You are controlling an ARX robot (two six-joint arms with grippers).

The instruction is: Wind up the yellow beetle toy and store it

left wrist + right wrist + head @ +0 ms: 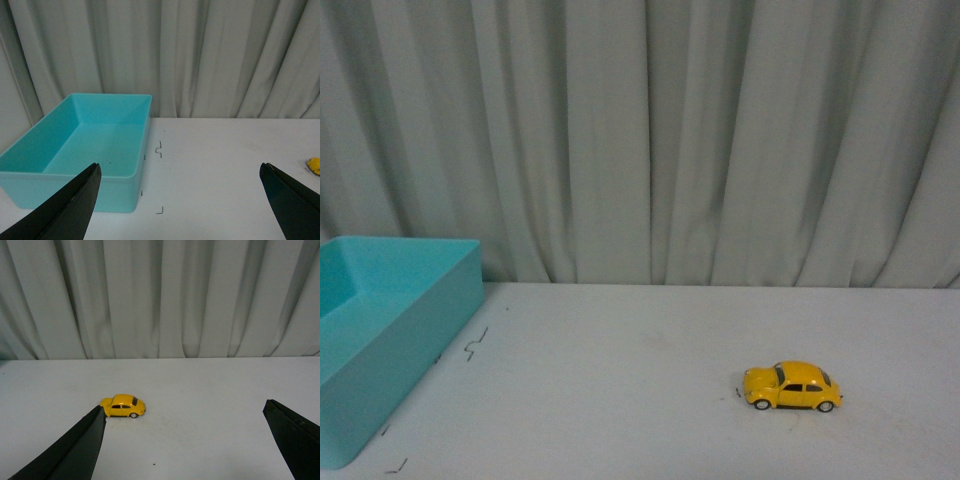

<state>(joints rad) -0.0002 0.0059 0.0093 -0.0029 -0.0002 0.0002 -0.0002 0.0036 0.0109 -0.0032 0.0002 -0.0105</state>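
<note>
1. Yellow beetle toy [790, 386] stands on its wheels on the white table [650, 340], well apart from the teal bin [410, 340] and off to its right. The bin looks empty, so storing is not yet done.
2. Right gripper [184, 406]: jaws spread wide and holding nothing, with the toy ahead of them near one finger [75, 455]. Left gripper [179, 167]: likewise wide apart and empty, facing the bin, with only a sliver of the toy at the frame edge.
3. Risks, as I judge them:
   - The toy is glossy, rounded and small beside the jaws, so an off-centre close could squirt it out.
   - It sits on free wheels, so a nudge along its length may roll it away.
   - If let go on the table once wound, it could shoot off.
4. Long axis runs crosswise, in line with the bin. The nose appears to point toward the bin and the tail away, so pinching across the flanks seems safest.
</note>
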